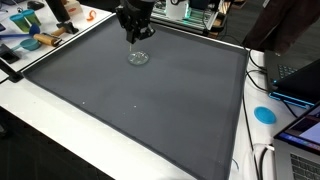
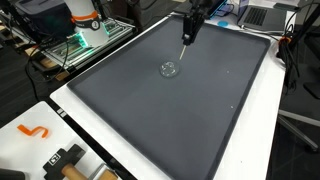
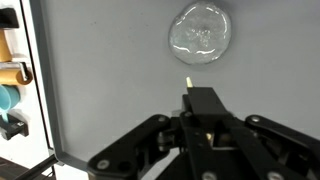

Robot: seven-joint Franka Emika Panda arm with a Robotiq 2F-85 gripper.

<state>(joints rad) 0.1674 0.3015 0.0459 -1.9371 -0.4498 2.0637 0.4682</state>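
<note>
My gripper (image 3: 203, 97) is shut on a thin stick-like object whose pale yellow tip (image 3: 187, 82) pokes out past the fingers. In both exterior views the gripper (image 1: 135, 22) (image 2: 190, 22) hangs over the far part of a dark grey mat (image 1: 140, 110) (image 2: 190, 120), with the thin object (image 2: 185, 40) pointing down. A clear round glassy object (image 1: 138, 57) (image 2: 169, 69) (image 3: 201, 33) lies on the mat just beyond the tip, apart from it.
The mat lies on a white table (image 1: 60, 140). A blue disc (image 1: 264, 114) and laptops (image 1: 300, 80) are at one side. Clutter (image 1: 35, 35) sits at a far corner. An orange hook (image 2: 33, 131) and a green-lit device (image 2: 85, 35) are nearby.
</note>
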